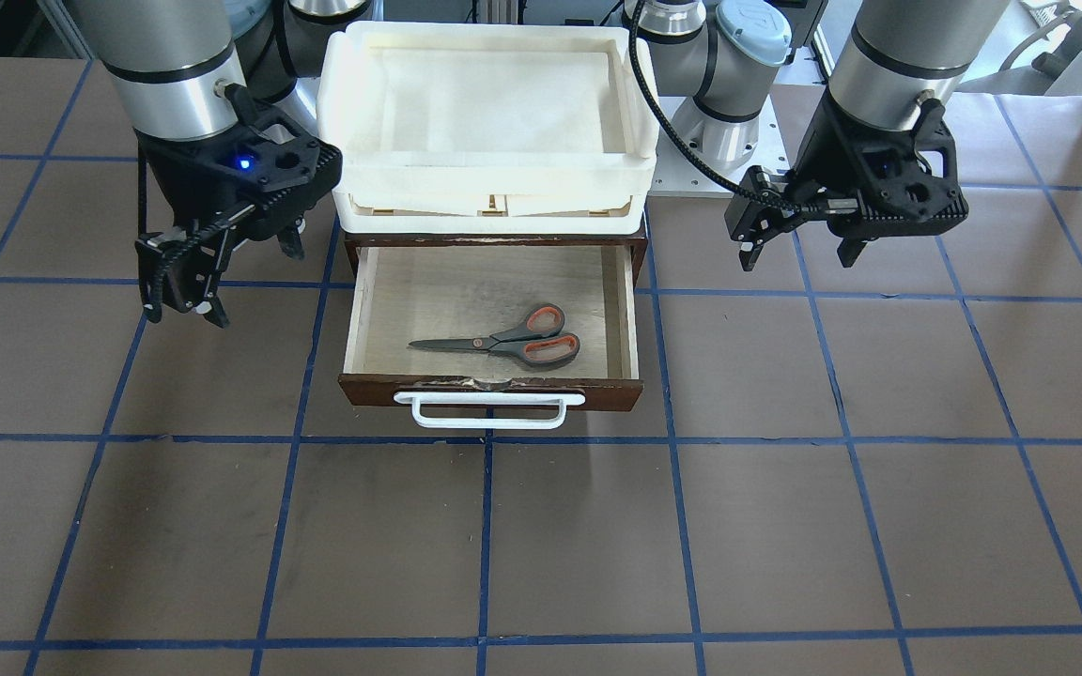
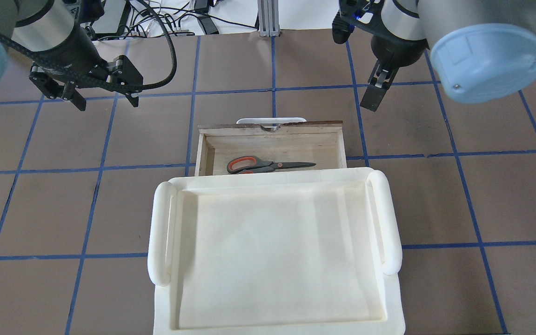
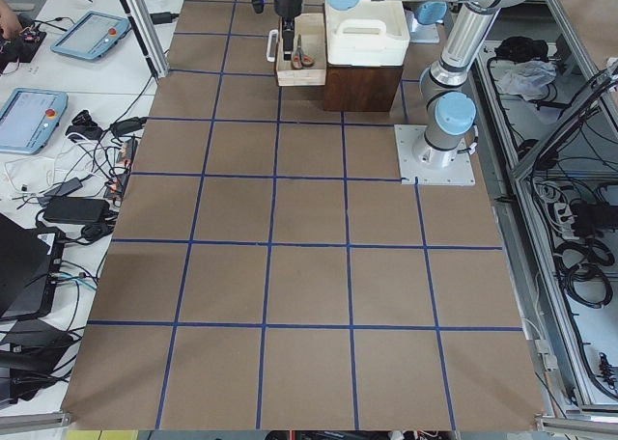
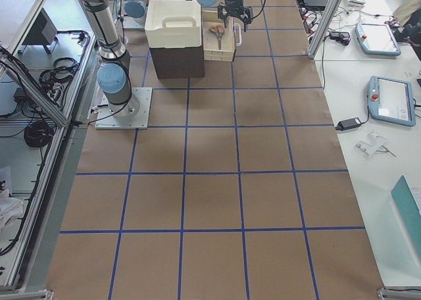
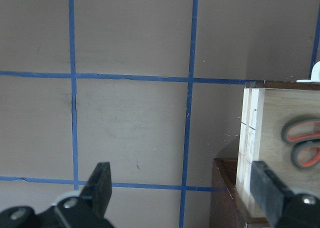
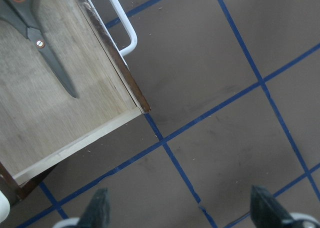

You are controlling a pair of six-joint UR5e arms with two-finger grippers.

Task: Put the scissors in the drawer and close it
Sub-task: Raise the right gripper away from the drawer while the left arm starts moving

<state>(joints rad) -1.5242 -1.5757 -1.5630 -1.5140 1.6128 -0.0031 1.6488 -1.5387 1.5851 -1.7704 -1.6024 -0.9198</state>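
The scissors (image 1: 503, 343) lie flat inside the drawer (image 1: 353, 319), which is pulled open, with its white bar handle (image 1: 489, 410) at the front. They also show in the overhead view (image 2: 268, 165) and in the wrist views (image 5: 302, 143) (image 6: 50, 63). My left gripper (image 1: 797, 261) (image 2: 107, 103) hangs open and empty above the table beside the drawer; its fingers (image 5: 100, 188) frame bare table and the drawer's side wall (image 5: 248, 138). My right gripper (image 1: 236, 282) (image 2: 356, 67) is open and empty on the drawer's other side, by its front corner (image 6: 142, 103).
A cream-white plastic tray (image 1: 485, 188) (image 2: 389, 218) sits on top of the dark cabinet that holds the drawer. The table is brown with a blue tape grid (image 1: 541, 545). Tablets and cables lie on the side benches (image 3: 58, 122).
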